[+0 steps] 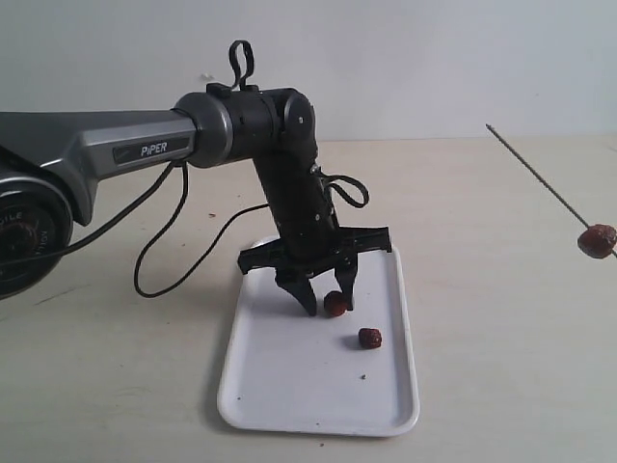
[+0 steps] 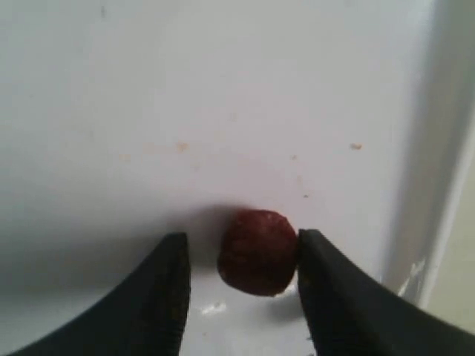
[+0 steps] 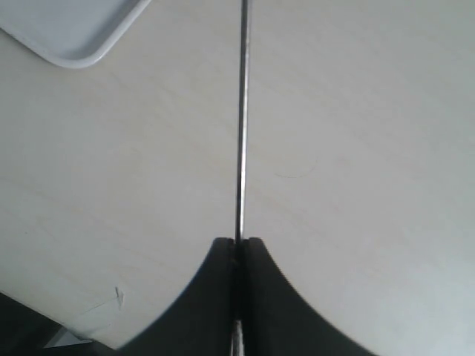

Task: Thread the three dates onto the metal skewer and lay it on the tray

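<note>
My left gripper reaches down onto the white tray, open, its fingers on either side of one dark red date. In the left wrist view that date touches one finger, with a gap to the other, inside the gripper. A second date lies loose on the tray nearby. The third date sits threaded on the thin metal skewer, held in the air at the far right. My right gripper is shut on the skewer; it is outside the exterior view.
The left arm's black cable loops over the pale wooden table to the left of the tray. A tray corner shows in the right wrist view, off to the side of the skewer.
</note>
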Motion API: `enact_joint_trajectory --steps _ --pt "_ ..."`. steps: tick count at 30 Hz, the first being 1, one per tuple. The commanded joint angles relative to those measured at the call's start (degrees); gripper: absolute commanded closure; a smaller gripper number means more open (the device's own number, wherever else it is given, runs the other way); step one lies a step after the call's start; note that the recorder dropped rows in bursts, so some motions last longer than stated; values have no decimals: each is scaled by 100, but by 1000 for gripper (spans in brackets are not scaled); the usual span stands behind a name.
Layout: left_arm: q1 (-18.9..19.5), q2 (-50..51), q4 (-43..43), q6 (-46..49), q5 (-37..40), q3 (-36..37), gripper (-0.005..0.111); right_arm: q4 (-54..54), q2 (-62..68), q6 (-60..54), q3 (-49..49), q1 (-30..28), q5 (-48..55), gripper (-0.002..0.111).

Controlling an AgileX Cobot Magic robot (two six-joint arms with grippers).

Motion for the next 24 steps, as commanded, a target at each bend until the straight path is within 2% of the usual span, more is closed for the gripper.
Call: enact_joint_trajectory --steps 1,9,13,24 --pt "83 -49 98 114 46 33 60 -32 -47 -29 -51 7 -91 108" --pt "139 -49 -22 -126 -37 33 60 -32 -47 -29 -51 7 -91 108" --pt "139 -49 -67 411 -54 -83 60 -32 -47 -29 -51 7 -115 108" --pt "139 -49 -69 422 -17 -291 60 2 -47 -29 -51 7 -171 108"
